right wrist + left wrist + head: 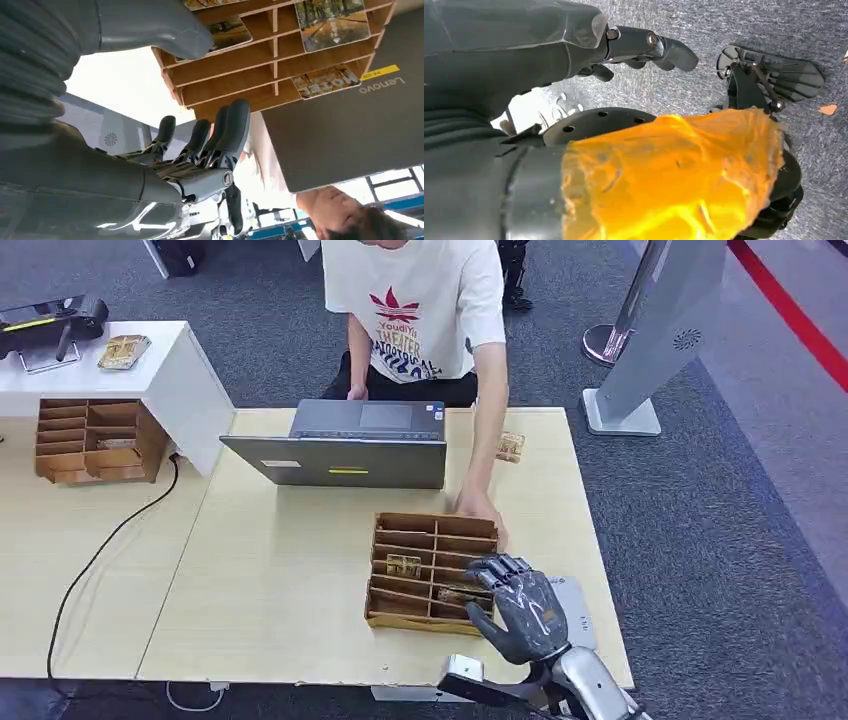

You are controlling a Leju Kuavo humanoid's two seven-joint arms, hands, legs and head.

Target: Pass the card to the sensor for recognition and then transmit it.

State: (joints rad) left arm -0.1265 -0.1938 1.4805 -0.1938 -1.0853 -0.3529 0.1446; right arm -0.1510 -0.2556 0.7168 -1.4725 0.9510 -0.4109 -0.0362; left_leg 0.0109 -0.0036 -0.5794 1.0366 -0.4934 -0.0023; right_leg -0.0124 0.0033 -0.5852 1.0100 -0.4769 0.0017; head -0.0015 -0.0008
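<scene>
Right hand (522, 608): lower right of the head view, over the wooden rack's (433, 571) right edge, fingers spread, holding nothing.
Left hand (644, 47): above carpet, fingers open, empty.
Card (403, 565): lies in a rack slot, centre frame.
Person's hand (478, 506): touches the rack's far edge.

Right hand (522, 607) raised on its silver arm, fingers (231, 129) spread apart and empty; left hand (644, 47) hangs low, fingers open, holding nothing.
</scene>
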